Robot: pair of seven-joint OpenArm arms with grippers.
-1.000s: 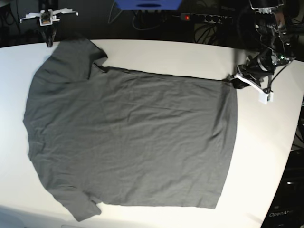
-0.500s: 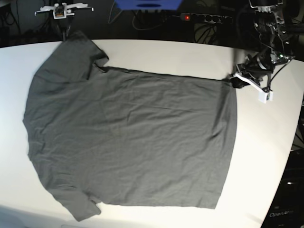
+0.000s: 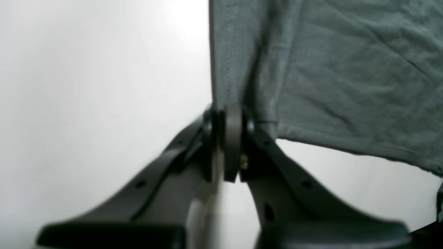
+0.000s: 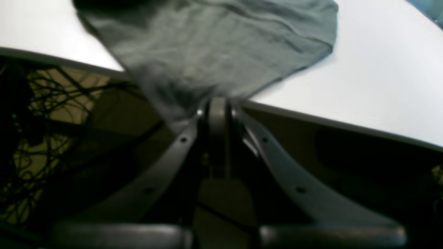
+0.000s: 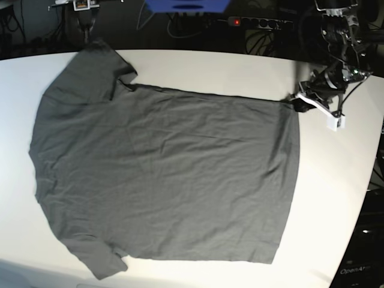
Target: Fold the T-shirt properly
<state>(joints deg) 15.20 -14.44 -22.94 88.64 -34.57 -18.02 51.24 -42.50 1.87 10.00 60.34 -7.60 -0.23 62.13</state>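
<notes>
Shifted farther right along the far edge: right hand, empty near T-shirt sleeve. Left hand clamped on hem corner, white surface beneath. "OpenA…" lettering partly legible.

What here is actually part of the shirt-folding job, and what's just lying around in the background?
Part of the job:
- T-shirt, spread on the white table
- left gripper, shut on a hem corner
- right gripper, empty near a sleeve

Just lying about:
- power strip behind the table
- blue object
- tangled cables
</notes>
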